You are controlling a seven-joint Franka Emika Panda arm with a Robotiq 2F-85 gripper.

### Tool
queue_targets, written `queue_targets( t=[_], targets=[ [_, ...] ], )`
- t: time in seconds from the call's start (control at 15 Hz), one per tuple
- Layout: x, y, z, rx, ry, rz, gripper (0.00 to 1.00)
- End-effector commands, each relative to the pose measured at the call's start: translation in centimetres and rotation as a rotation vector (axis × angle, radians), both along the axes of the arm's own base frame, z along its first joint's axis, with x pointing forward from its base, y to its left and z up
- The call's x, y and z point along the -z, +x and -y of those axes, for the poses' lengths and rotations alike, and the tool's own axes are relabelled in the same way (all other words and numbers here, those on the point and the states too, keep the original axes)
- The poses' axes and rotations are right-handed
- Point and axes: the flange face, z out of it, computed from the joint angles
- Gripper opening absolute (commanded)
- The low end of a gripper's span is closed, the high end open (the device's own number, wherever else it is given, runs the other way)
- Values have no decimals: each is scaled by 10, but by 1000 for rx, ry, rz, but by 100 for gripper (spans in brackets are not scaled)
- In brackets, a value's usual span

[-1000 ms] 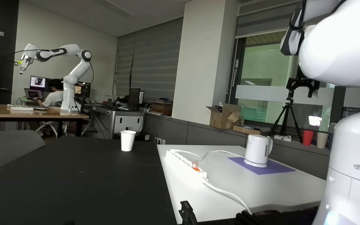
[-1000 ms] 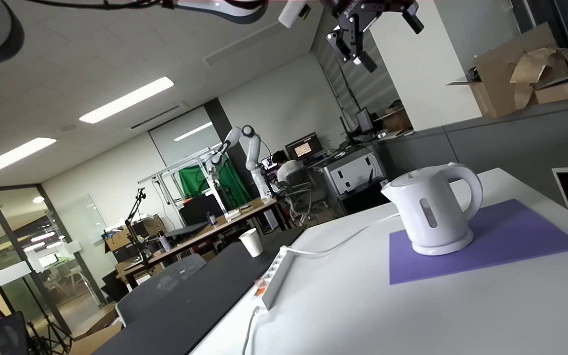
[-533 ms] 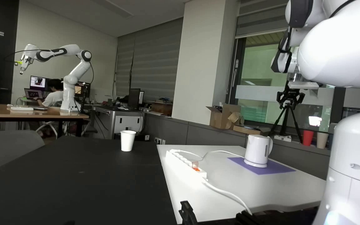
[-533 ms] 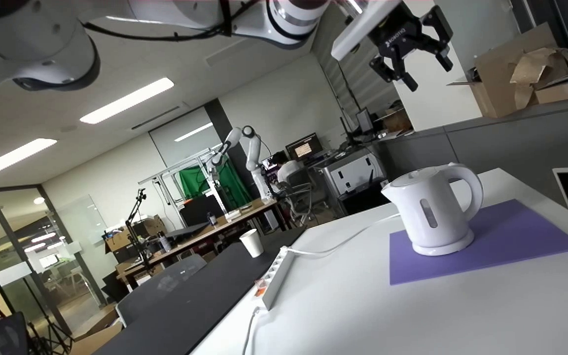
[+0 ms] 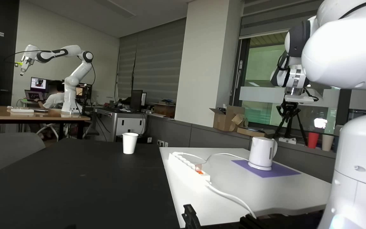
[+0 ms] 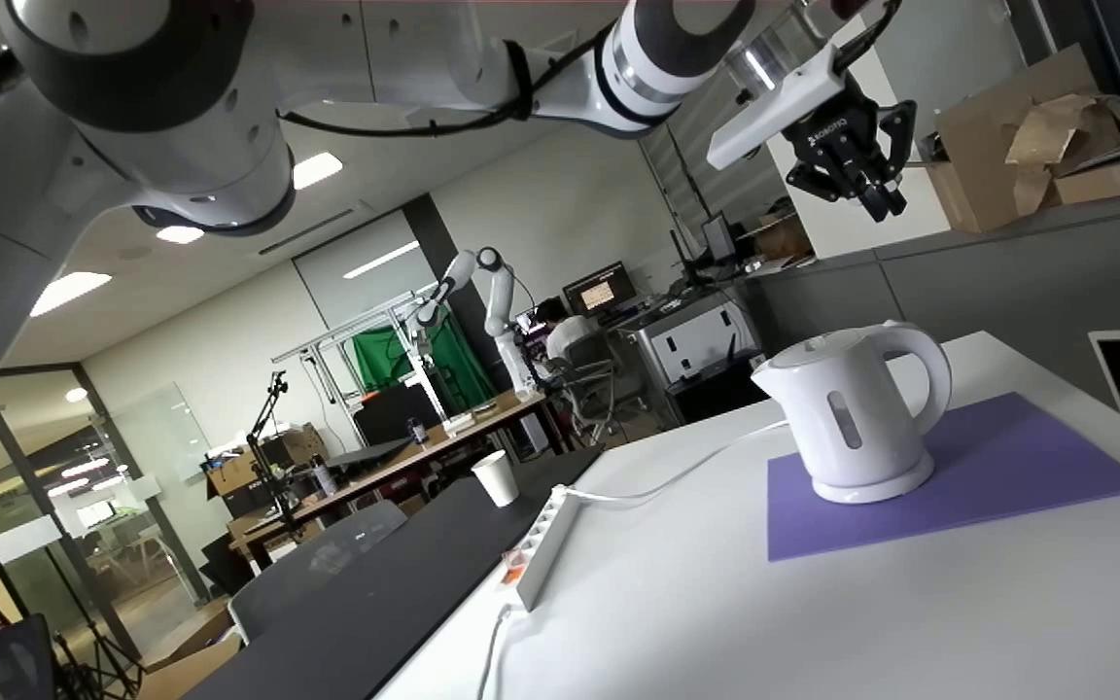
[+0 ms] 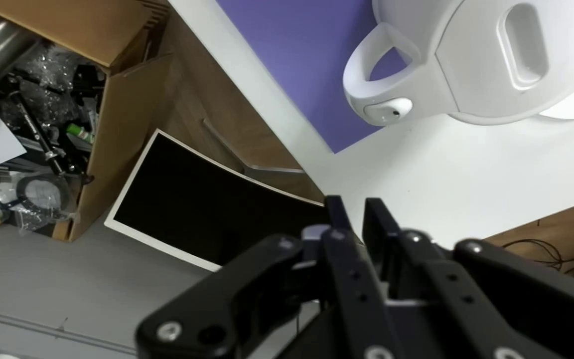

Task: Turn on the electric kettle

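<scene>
The white electric kettle point(image 6: 813, 408) stands upright on a purple mat point(image 6: 1036, 467) in both exterior views. From above, the wrist view shows its lid point(image 7: 486, 60) and loop handle, with a small oval tab point(image 7: 389, 110) on the handle's top. My gripper point(image 6: 883, 206) hangs in the air above the kettle and its handle, apart from it. Only a narrow gap parts the two fingertips in the wrist view, and nothing sits between them; the gripper point(image 7: 354, 203) points past the handle toward the table's corner.
A white power strip point(image 6: 541, 544) with an orange switch lies on the white table, and a cord runs to the kettle. A paper cup point(image 5: 129, 143) stands on the black table. Beyond the table edge are a dark panel with a white frame point(image 7: 217, 199) and a cardboard box point(image 7: 122, 134).
My arm has come down and outward, bringing the gripper lower and nearer to the kettle. Its fingers have drawn together from wide apart to a narrow gap. The kettle has not moved.
</scene>
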Motion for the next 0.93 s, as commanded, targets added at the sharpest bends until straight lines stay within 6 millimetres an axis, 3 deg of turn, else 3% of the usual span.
queue_targets(
  t=[0.0, 0.4, 0.87],
  targets=[
    [16, 13, 6, 46, 40, -4, 0],
    [52, 16, 10, 59, 100, -43, 0],
    [74, 13, 22, 69, 142, -47, 0]
  ],
)
